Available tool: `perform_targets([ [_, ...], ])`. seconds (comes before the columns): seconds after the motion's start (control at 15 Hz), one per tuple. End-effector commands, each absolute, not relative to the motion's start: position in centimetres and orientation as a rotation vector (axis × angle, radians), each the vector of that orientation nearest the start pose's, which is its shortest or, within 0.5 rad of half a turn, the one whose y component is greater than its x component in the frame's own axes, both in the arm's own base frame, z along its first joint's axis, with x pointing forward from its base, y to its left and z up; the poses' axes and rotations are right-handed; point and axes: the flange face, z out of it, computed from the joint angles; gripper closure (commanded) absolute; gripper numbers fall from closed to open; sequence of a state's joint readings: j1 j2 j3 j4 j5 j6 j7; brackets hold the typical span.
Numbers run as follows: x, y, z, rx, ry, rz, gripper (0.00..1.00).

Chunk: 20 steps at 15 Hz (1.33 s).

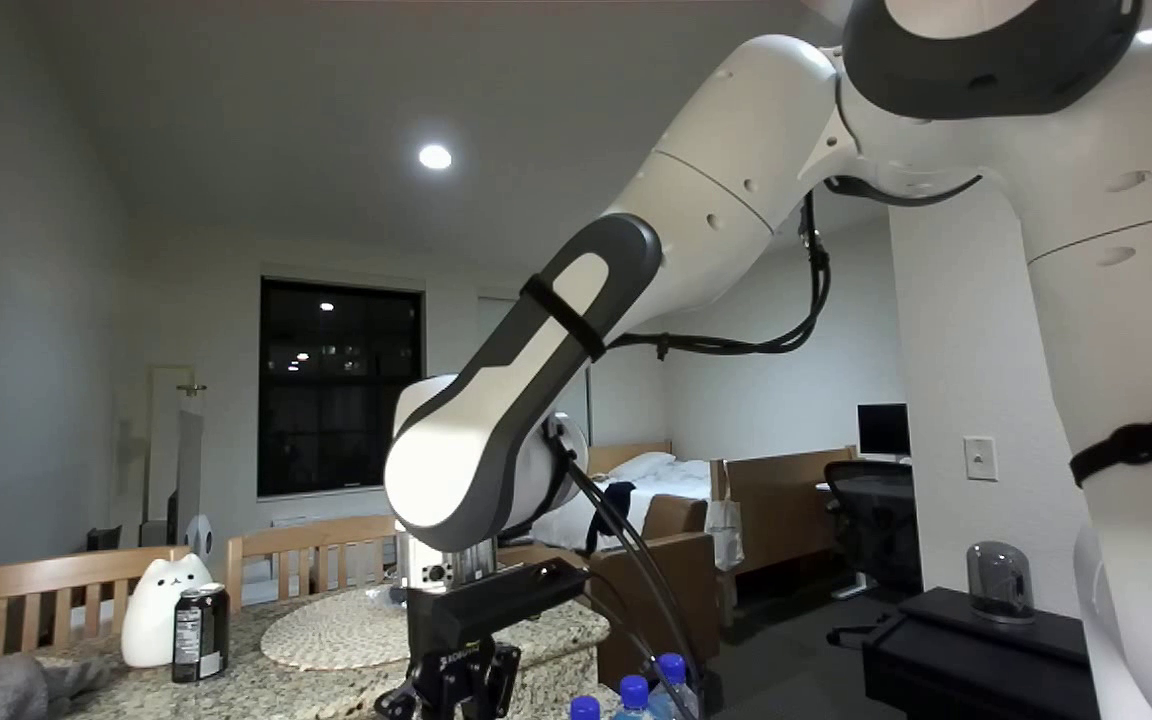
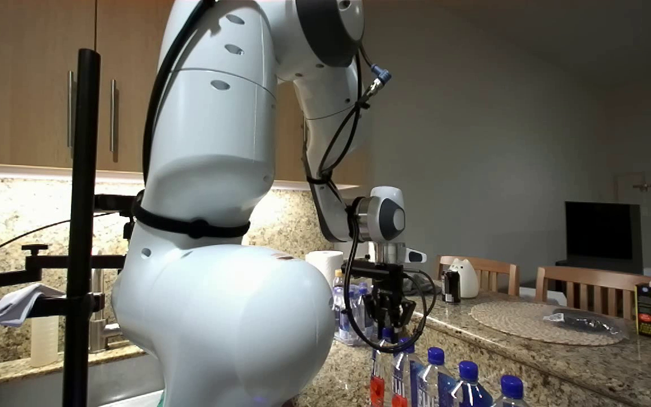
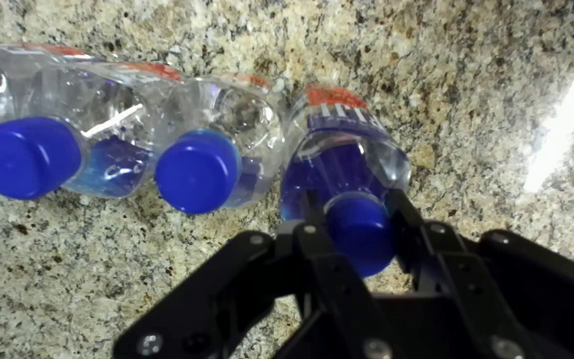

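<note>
My gripper [image 3: 356, 212] points down, its black fingers closed against both sides of the blue cap of a clear water bottle [image 3: 344, 149]. This bottle stands at the end of a row on the speckled granite counter [image 3: 466, 124], with a small gap to its neighbour. The neighbouring bottles [image 3: 197, 172] [image 3: 28, 157] have blue caps and red and blue labels. In an exterior view the gripper [image 2: 391, 325] is at the end bottle [image 2: 378, 373] of the row. In an exterior view the gripper [image 1: 451, 685] is cut by the bottom edge, fingertips out of view.
A raised granite ledge holds a woven placemat [image 1: 336, 635], a black can [image 1: 201, 632], a white cat figure [image 1: 158, 610] and a drink carton [image 2: 647, 311]. Wrapped bottles [image 2: 354, 311] and a paper roll [image 2: 324, 263] stand behind the gripper. A black post [image 2: 81, 226] rises beside the arm.
</note>
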<state>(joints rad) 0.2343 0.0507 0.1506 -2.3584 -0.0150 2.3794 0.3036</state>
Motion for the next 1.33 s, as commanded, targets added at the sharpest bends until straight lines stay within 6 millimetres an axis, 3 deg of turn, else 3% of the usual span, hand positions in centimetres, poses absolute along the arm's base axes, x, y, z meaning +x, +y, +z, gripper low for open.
perform_targets([
  [0.0, 46.1, 18.0, 30.8, -3.149, -0.143, 0.028, 0.78],
  [0.13, 46.1, 18.0, 30.8, -3.148, -0.142, 0.029, 0.62],
  [0.4, 46.1, 17.9, 30.8, -3.148, -0.139, 0.027, 0.56],
  [0.73, 46.2, 17.9, 31.0, -3.148, -0.139, 0.02, 0.61],
  [0.87, 46.3, 17.9, 31.1, -3.147, -0.139, 0.015, 0.52],
  [0.93, 46.3, 17.9, 31.1, -3.147, -0.138, 0.01, 0.54],
  [1.0, 46.4, 17.9, 31.2, -3.146, -0.141, 0.003, 0.46],
  [1.27, 46.7, 18.1, 31.9, -3.145, -0.15, -0.034, 0.33],
])
